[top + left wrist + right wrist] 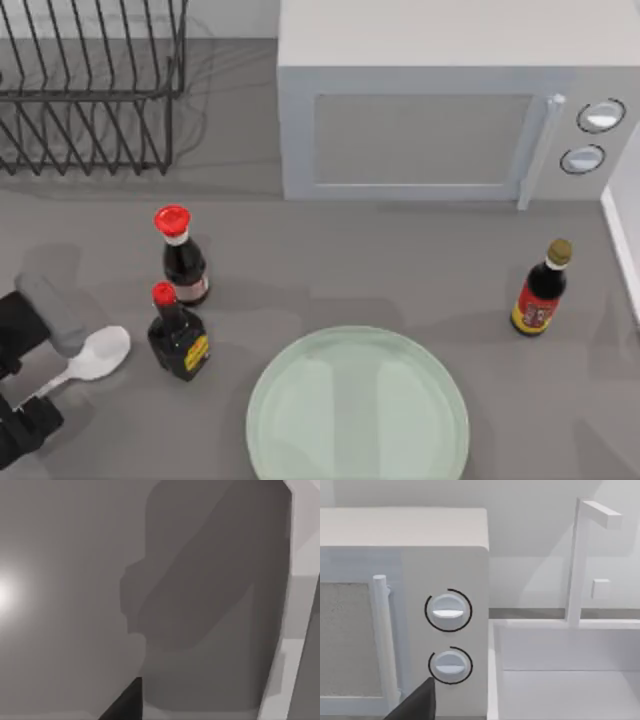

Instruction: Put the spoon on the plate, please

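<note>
Spoon (97, 356) lying flat on table (420, 280), well left of plate (358, 405), just past two red-capped bottles (178, 335). Left tool (35, 355) hovering over handle, finger state impossible to tell. Gripping handle squarely, lifting clear of bottles.

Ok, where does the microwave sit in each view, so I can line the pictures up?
Top view: the microwave stands at the back of the table, right of centre, door facing forward.
Left wrist view: grey tabletop under a broad shadow.
Right wrist view: the microwave is seen close from the front, at its control end.
Shared landmark: the two round knobs, one above the other, beside the door handle.
</note>
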`<act>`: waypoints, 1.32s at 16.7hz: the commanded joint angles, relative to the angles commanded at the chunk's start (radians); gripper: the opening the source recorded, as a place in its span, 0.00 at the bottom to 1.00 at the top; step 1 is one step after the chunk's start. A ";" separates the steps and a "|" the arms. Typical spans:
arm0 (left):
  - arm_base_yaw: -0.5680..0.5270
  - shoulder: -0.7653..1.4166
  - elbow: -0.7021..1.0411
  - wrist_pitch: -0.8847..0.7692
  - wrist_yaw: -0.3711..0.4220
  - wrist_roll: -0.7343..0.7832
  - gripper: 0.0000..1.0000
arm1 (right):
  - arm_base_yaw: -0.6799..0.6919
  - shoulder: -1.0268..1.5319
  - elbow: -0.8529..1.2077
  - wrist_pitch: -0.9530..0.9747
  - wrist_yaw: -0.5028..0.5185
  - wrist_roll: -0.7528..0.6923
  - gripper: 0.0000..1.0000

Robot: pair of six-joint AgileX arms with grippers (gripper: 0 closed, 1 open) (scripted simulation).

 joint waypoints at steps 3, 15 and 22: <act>0.001 -0.012 0.031 -0.040 0.000 0.001 0.00 | 0.000 0.000 0.000 0.000 0.000 0.000 1.00; -0.004 -0.175 0.278 -0.453 0.000 -0.007 0.00 | 0.000 0.000 0.000 0.000 0.000 0.000 1.00; -0.048 -0.175 0.345 -0.422 -0.017 -0.100 0.00 | 0.000 0.000 0.000 0.000 0.000 0.000 1.00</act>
